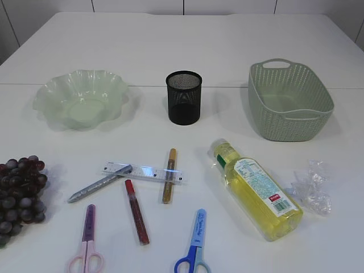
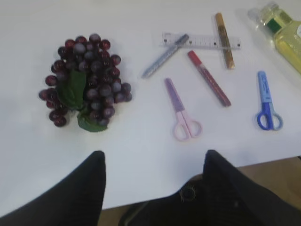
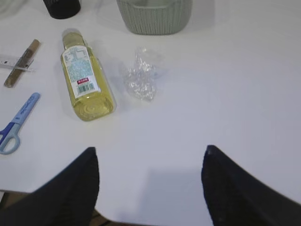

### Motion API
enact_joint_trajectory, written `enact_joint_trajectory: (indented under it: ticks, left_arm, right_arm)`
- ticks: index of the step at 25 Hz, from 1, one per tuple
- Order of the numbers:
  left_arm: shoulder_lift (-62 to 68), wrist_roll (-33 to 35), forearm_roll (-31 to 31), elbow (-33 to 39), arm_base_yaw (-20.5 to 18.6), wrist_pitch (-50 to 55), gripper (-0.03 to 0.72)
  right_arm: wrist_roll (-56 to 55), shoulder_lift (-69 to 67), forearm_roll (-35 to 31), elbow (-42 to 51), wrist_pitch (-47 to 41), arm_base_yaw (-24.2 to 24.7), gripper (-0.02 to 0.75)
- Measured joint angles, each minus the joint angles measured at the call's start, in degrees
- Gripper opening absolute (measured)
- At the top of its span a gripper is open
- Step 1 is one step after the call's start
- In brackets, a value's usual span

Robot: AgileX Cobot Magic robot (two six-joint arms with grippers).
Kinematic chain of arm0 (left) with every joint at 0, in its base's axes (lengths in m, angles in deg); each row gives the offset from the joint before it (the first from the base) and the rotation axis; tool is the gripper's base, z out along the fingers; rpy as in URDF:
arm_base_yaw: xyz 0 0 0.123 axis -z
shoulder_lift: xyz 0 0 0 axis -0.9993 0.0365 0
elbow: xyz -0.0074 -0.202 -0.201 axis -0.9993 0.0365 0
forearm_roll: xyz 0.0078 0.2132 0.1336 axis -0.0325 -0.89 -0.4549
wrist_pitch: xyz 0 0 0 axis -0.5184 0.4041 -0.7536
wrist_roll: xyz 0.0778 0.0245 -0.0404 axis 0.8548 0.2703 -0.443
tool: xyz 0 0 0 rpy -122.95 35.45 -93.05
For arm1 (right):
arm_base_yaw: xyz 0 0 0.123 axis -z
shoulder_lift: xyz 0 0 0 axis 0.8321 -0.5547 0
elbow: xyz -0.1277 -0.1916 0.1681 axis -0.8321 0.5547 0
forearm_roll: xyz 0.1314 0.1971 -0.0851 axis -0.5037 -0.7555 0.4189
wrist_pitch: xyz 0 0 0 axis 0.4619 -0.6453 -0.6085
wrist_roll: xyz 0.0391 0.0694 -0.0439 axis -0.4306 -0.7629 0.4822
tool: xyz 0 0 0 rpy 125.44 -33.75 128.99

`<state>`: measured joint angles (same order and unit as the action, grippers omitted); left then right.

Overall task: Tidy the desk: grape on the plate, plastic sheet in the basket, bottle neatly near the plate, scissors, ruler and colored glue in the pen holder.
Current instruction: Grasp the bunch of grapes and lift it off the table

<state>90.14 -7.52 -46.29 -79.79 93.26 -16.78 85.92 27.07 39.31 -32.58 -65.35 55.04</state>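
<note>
- My left gripper point(image 2: 153, 165) hung with its jaws spread wide, holding nothing, over the near table edge.
- My right gripper point(image 3: 149, 162) was likewise parted and empty.
- At eleven o'clock from my left jaws lay the grapes point(image 2: 84, 80); at one o'clock, the pink scissors point(image 2: 181, 110), glue sticks point(image 2: 209, 77) and ruler point(image 2: 202, 41).
- From my right jaws, the plastic sheet point(image 3: 141, 77) lay at twelve o'clock and the bottle point(image 3: 84, 75) on its side at eleven.
- Farther back stood the plate point(image 1: 82, 96), pen holder point(image 1: 183, 96) and basket point(image 1: 287, 99).
</note>
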Motion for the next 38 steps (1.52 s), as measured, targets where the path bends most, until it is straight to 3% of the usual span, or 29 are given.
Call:
enact_joint_trajectory:
  ticks: [5,10,20,28,38]
  left_arm:
    - [11.78,-3.28,0.12,-1.56,0.0,1.92,0.482]
    - [21.86,-4.52,-0.36,-3.14,0.0,1.81,0.552]
    - [38.38,-4.87,-2.13,-5.79,0.0,-5.06,0.589]
    - [51.36,-4.89,-6.14,-10.68,0.0,-7.28,0.589]
    - [62.3,-4.89,-6.77,-13.71,0.0,-8.09,0.589]
  right_arm:
    - [-4.91,-11.22,0.0,-4.55,-1.81,0.0,0.531]
    - [-8.46,-24.12,-1.29,-10.15,-1.81,0.0,0.531]
    - [-9.07,-42.7,-11.63,-17.28,-1.47,0.0,0.531]
    - [-9.07,-46.85,-12.11,-18.85,-0.89,0.0,0.531]
    - [-9.2,-46.85,-12.21,-18.85,-0.89,0.0,0.531]
